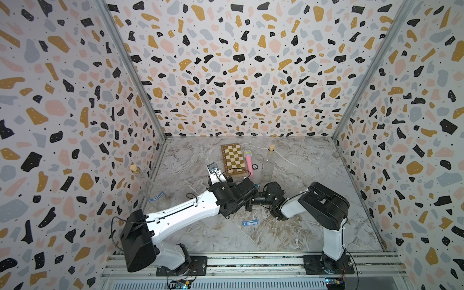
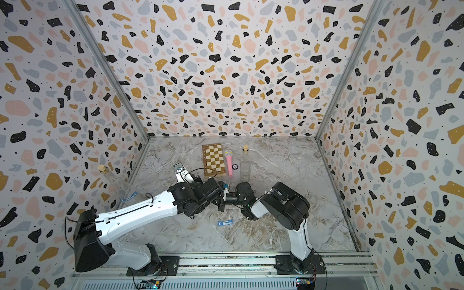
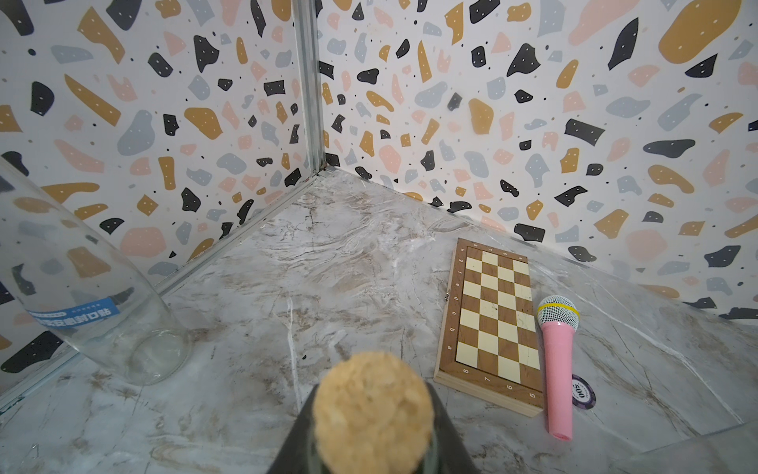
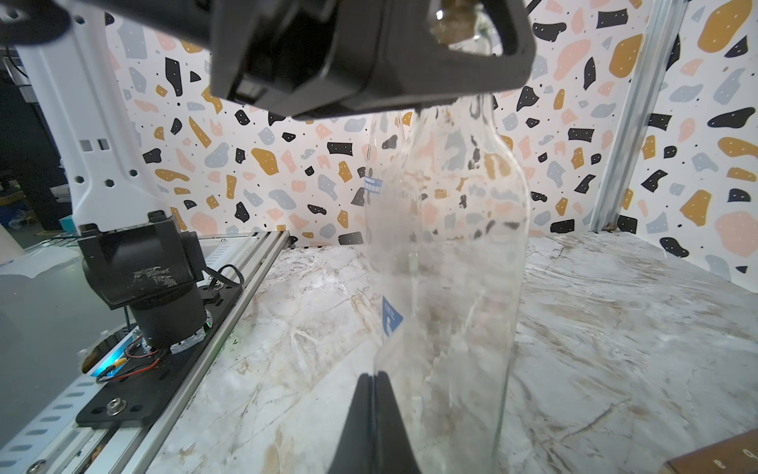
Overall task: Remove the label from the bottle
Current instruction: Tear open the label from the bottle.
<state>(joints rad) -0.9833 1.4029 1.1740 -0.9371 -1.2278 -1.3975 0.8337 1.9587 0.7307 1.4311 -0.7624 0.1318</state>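
My left gripper (image 3: 371, 437) is shut on the neck of a clear glass bottle (image 4: 459, 246) and holds it upright over the middle of the table. The bottle's cork (image 3: 371, 414) fills the space between its fingers. My right gripper (image 4: 373, 383) is shut, its tips against the bottle's lower side wall, and nothing shows between them. A blue patch (image 4: 391, 320) shows through the glass there; it is stuck to the bottle. The blue label (image 1: 250, 223) is on the bottle's lower front side.
A second corked bottle (image 1: 148, 190) with a blue label (image 1: 156, 196) stands near the left wall. A third corked bottle (image 1: 268, 165) stands at the back. Next to it lie a chessboard (image 1: 233, 159), a pink microphone (image 1: 248, 160) and a poker chip (image 1: 255, 166).
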